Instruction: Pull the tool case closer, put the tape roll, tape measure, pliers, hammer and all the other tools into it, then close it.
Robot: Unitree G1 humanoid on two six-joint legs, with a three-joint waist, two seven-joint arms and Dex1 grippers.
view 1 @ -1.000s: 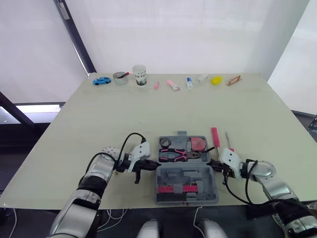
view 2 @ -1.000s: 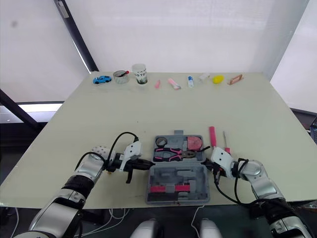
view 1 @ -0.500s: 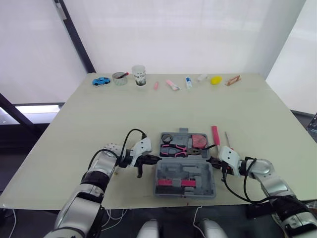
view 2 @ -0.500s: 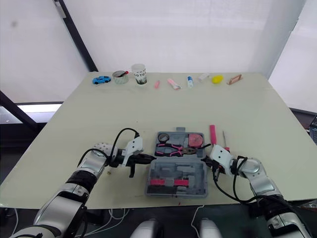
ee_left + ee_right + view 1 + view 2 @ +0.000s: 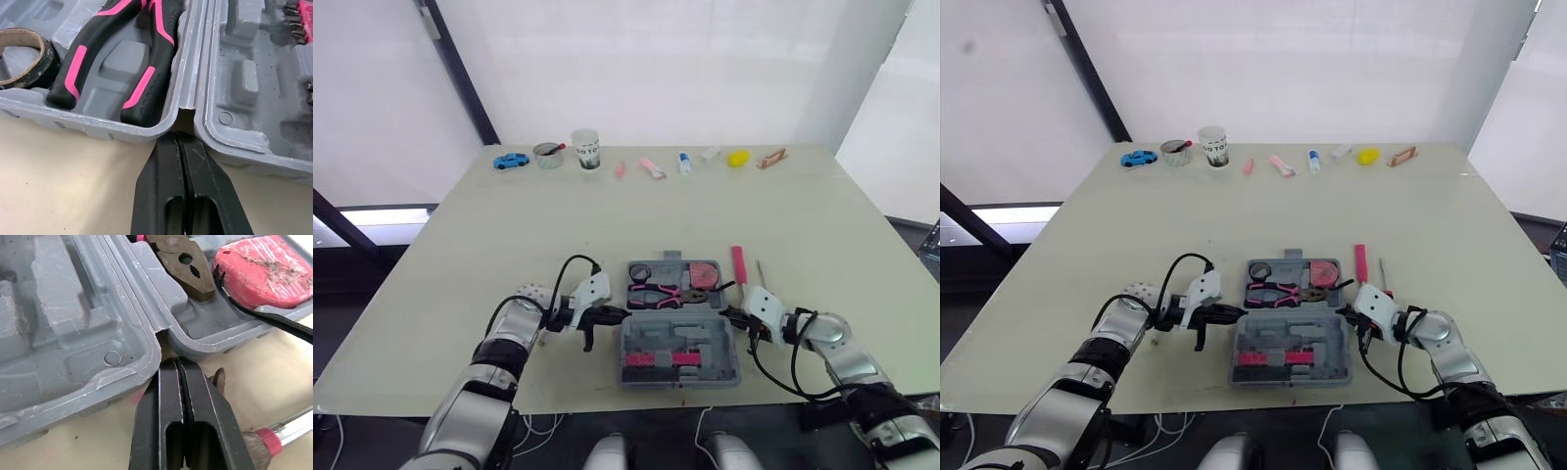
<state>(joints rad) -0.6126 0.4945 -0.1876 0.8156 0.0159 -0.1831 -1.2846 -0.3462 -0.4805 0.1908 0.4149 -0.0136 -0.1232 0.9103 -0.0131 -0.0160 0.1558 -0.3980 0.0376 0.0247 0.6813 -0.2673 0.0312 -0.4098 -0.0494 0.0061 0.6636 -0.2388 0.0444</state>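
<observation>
The grey tool case (image 5: 680,382) lies open near the table's front edge. Its far half holds the tape roll (image 5: 640,273), the pink-and-black pliers (image 5: 658,295) and the red tape measure (image 5: 705,275). The near half carries a pink bit strip (image 5: 658,360). My left gripper (image 5: 609,317) is shut with nothing in it, its tip at the hinge notch (image 5: 182,113) on the case's left side. My right gripper (image 5: 730,315) is shut and empty too, its tip (image 5: 175,361) at the right hinge notch. A pink-handled tool (image 5: 737,264) and a thin screwdriver (image 5: 763,275) lie on the table right of the case.
Along the far edge stand a blue toy car (image 5: 511,160), a metal bowl (image 5: 548,154), a cup (image 5: 585,149), several small items and a yellow object (image 5: 737,158). Open tabletop (image 5: 636,211) lies between them and the case. The table's front edge runs just in front of the case.
My left gripper has moved slightly away from the table's front edge with the case, still at the case's left hinge notch. The right gripper stays at the right hinge. The camera has shifted slightly.
</observation>
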